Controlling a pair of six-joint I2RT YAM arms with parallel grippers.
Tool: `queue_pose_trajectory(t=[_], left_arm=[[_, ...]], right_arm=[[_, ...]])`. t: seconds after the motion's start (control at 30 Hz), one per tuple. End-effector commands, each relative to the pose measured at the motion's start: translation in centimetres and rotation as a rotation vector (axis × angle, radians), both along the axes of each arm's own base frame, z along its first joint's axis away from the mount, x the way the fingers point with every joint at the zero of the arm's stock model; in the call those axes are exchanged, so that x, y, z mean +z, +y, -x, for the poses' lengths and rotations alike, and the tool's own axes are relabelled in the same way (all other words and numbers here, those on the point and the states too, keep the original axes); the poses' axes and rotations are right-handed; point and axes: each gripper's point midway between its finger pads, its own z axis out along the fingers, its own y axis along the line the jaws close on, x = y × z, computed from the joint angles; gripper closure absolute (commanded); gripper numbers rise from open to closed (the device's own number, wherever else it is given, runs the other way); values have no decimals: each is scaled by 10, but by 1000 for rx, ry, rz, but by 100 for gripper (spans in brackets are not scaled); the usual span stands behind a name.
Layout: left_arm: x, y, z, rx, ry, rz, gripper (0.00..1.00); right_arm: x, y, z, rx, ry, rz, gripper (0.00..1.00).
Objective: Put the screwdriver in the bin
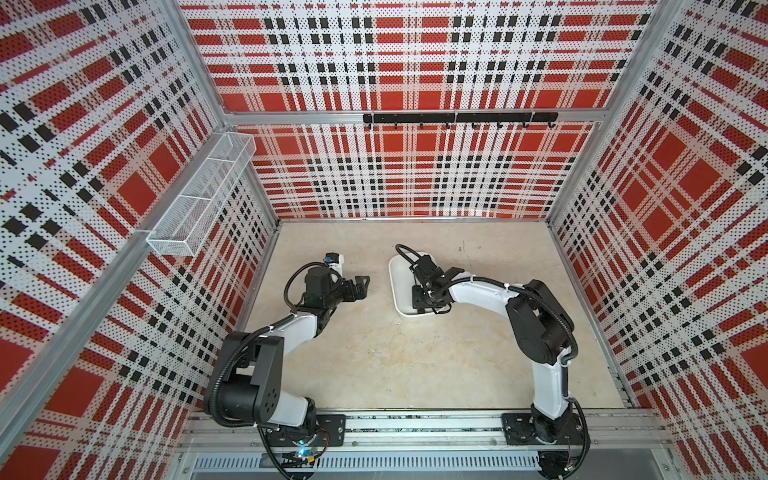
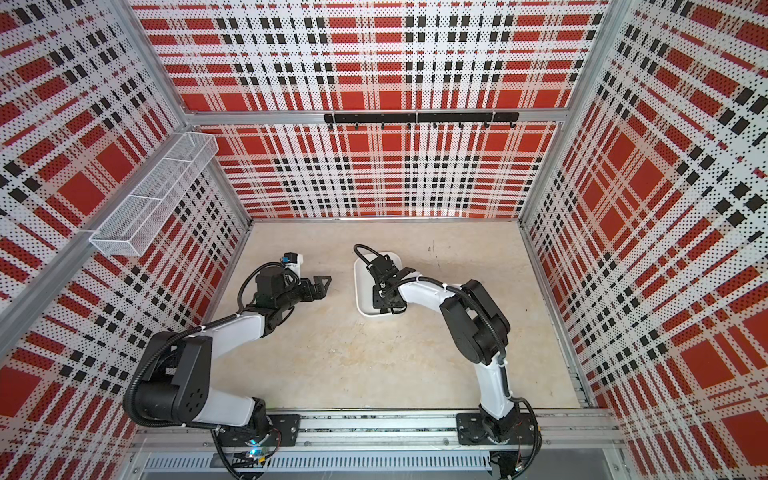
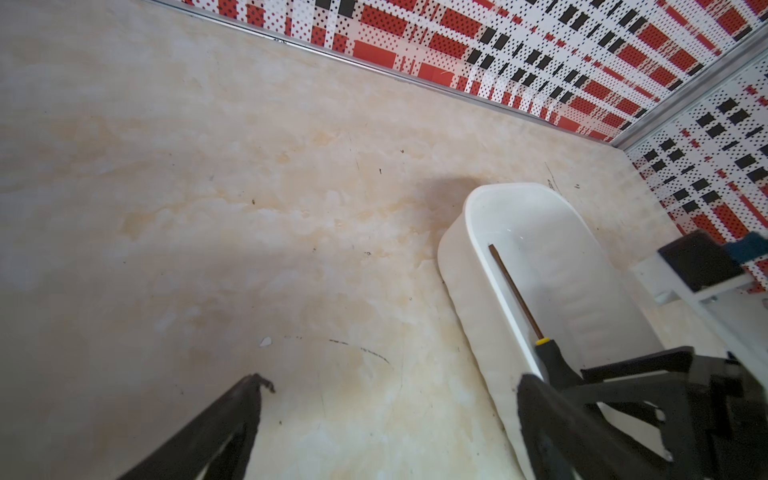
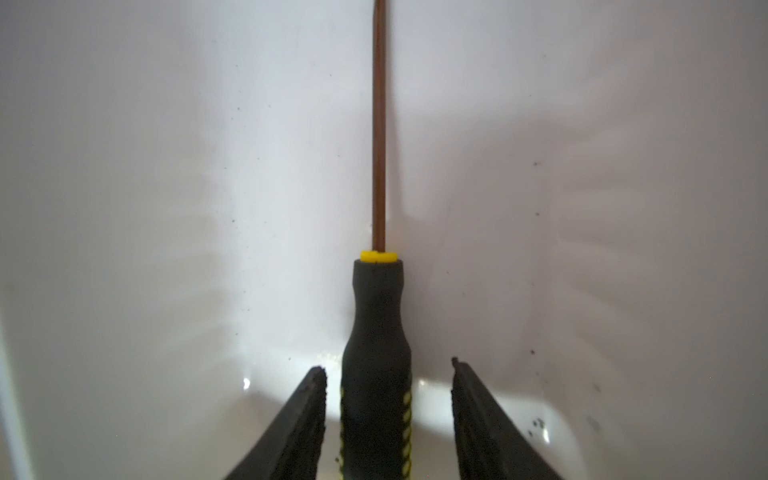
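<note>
The screwdriver (image 4: pixel 376 332), with a black handle, a yellow collar and a thin brown shaft, lies inside the white bin (image 4: pixel 166 208). My right gripper (image 4: pixel 387 365) reaches down into the bin and is open, one finger on each side of the handle with a visible gap on both sides. In the left wrist view the screwdriver's shaft (image 3: pixel 515 291) runs along the bin's near wall (image 3: pixel 469 291). My left gripper (image 3: pixel 390 378) hangs wide open over bare table left of the bin, holding nothing. Both top views show the bin (image 1: pixel 399 282) (image 2: pixel 363 286) mostly covered by the right wrist.
A long white wire-mesh basket (image 1: pixel 199 199) is fixed to the left wall. A black hook rail (image 1: pixel 459 118) runs along the back wall. A small white fleck (image 3: pixel 265 341) lies on the beige table in front of the left gripper.
</note>
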Motion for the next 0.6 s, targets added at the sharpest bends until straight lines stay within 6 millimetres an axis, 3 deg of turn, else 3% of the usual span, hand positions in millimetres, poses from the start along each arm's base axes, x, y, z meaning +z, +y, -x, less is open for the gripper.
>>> queue_pose_trajectory(t=[0.0, 0.37, 0.47, 0.57], left_arm=[[22, 4, -4, 20, -56, -38, 2], [46, 20, -2, 70, -139, -99, 2], [55, 30, 0, 109, -186, -148, 2], [71, 45, 3, 168, -249, -174, 2]], right_arm=[[52, -2, -2, 22, -100, -20, 47], [145, -26, 14, 153, -348, -78, 36], [166, -55, 13, 136, -473, -42, 35], [177, -102, 7, 64, -593, -1, 34]])
